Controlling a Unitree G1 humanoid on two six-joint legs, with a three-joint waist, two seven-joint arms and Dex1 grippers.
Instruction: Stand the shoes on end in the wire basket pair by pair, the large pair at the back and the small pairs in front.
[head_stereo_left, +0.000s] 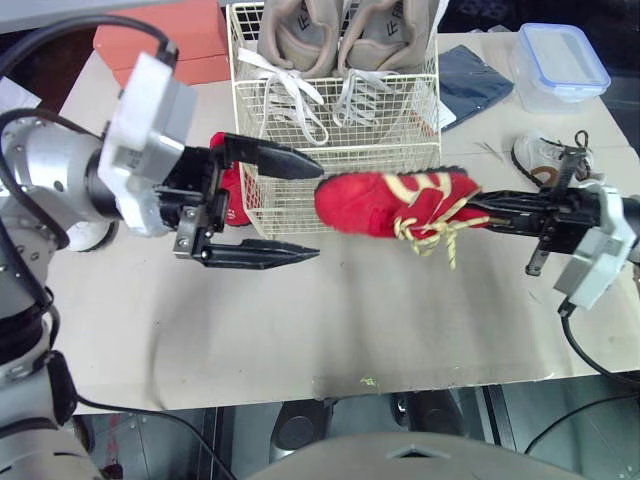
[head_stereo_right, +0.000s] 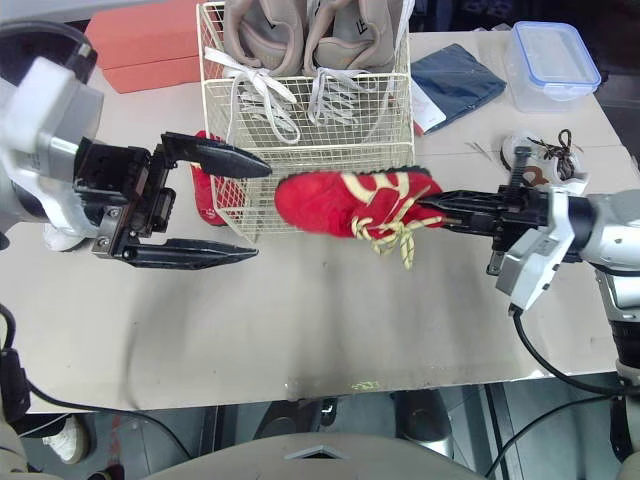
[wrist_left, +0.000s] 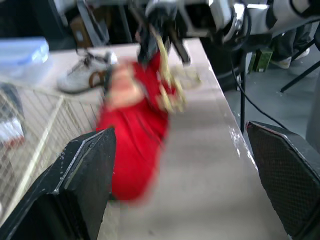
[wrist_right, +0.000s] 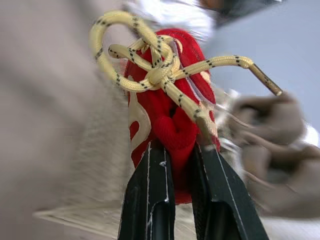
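From the head, the wire basket (head_stereo_left: 335, 150) stands at the far middle of the table (head_stereo_left: 350, 320), with the large beige pair (head_stereo_left: 300, 35) upright at its back. A second red shoe (head_stereo_right: 205, 190) lies just left of the basket, partly hidden by the left gripper (head_stereo_right: 262, 210). To the far right sit a blue-lidded plastic box (head_stereo_left: 562, 60) and a dark blue cloth (head_stereo_left: 475, 80); a white shoe (head_stereo_left: 540, 155) lies near the right edge, and an orange box (head_stereo_left: 165, 45) at the far left. The table is bare beige. The right gripper (head_stereo_left: 468, 211) reaches in level from the right, its fingers pinching the red shoe (head_stereo_left: 385, 203) at the collar, toe pointing left, just before the basket's near wall. The left arm reaches in from the left, fingers spread wide

The left wrist view has both fingers (wrist_left: 85, 185) far apart, the blurred red shoe between them and farther off, the basket's wire beside it

The right wrist view shows the fingers (wrist_right: 150, 200) clamped on the shoe's red fabric under its yellow lace (wrist_right: 155, 75)
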